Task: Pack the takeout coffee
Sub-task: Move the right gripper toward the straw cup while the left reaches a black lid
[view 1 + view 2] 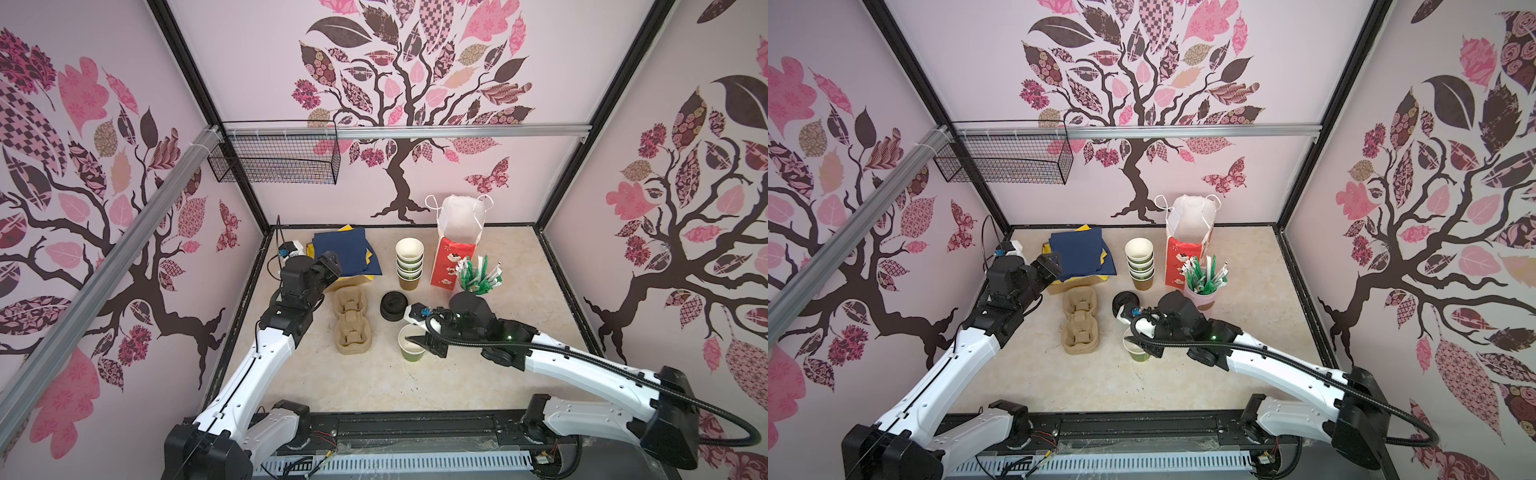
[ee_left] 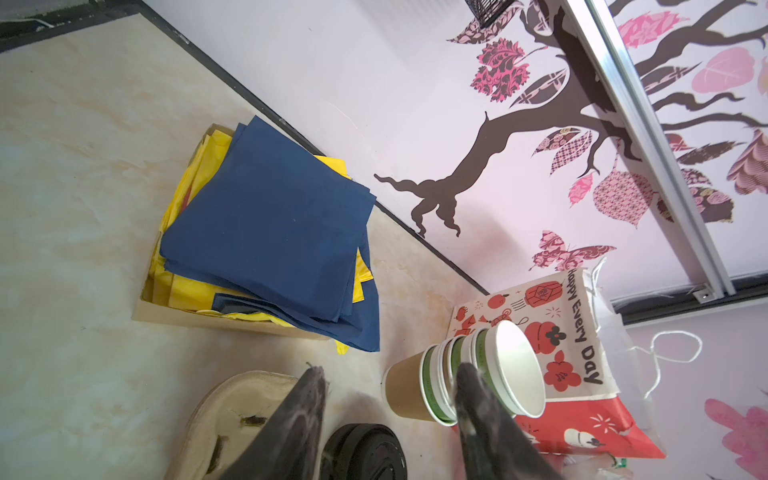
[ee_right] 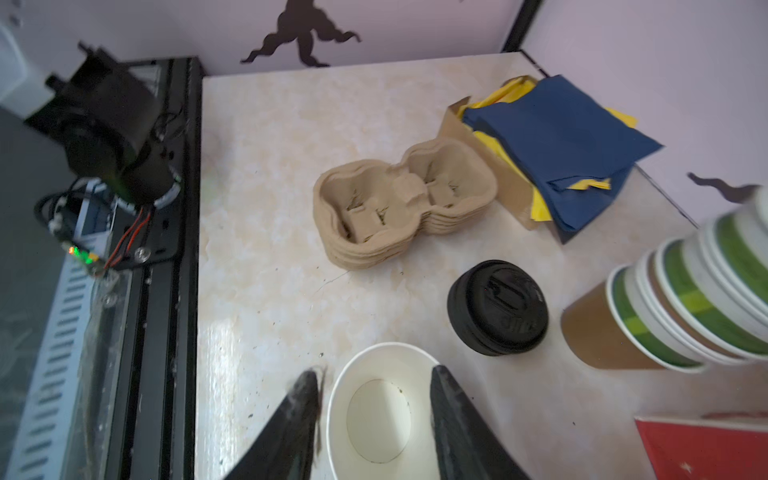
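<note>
- While the right gripper (image 3: 374, 370) hovers well above the table, its jaws are spread and released above the green cup (image 3: 378, 419).
- Cup stands upright below those fingers, lidless, white inside.
- Black lids (image 3: 496, 307) stacked just past the fingertips; cup carrier (image 3: 405, 208) farther ahead.
- Left gripper (image 2: 390, 369) also spread, gripping nothing; cup stack (image 2: 469, 374) ahead of one finger, apart from it; blue napkins (image 2: 270, 232) beyond.

Beige bench (image 1: 374, 382) w/ open green cup (image 1: 411, 345), black lid stack (image 1: 392, 306), cup stack (image 1: 409, 264), cardboard carriers (image 1: 351, 322), napkin box (image 2: 208, 320), red bag (image 1: 453, 259), pot of sachets (image 1: 478, 278).
</note>
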{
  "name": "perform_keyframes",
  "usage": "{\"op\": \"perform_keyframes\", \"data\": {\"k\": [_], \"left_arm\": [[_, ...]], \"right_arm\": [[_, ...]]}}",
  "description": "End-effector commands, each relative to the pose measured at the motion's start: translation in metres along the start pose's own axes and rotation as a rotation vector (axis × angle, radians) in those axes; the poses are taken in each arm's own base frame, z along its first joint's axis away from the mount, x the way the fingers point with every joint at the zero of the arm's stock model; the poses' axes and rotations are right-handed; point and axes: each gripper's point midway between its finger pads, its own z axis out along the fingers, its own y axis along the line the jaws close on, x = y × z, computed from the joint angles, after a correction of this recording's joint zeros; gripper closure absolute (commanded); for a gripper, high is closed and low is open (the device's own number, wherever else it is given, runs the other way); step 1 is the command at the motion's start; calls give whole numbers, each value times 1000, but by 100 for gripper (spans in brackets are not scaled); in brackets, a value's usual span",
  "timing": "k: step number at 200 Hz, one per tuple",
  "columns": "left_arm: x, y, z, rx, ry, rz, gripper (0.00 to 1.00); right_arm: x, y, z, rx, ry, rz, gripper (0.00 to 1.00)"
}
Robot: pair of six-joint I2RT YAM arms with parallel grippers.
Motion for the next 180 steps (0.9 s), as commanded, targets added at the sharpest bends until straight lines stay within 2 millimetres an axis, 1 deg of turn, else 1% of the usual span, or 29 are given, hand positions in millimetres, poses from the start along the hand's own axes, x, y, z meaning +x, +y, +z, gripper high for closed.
{"op": "perform_keyframes", "data": {"k": [1,23,43,54,68,89,115,131,153,180], "left_arm": [[13,0,4,2,86,91,46],[33,-5,7,2,179,186,46],[63,-17,9,9,281,328,46],[79,-22,9,14,348,392,46],[101,-22,11,7,437,451,45],[122,-20,14,-2,523,502,45],[152,-20,20,24,637,556,42],[173,-22,24,31,715,624,38],[194,-27,30,31,789,724,29],[207,-34,45,39,781,800,20]], "right_arm": [[-19,-53,-27,313,-59,321,50],[1,-73,-28,453,56,464,48],[13,-80,-24,516,150,532,45],[14,-83,-23,540,177,553,44],[9,-86,-26,553,177,563,42],[3,-91,-32,568,141,567,41],[7,-100,-40,600,141,590,41],[7,-104,-46,623,143,594,40],[1,-108,-57,651,112,593,39],[-4,-112,-70,686,74,585,39]]}}
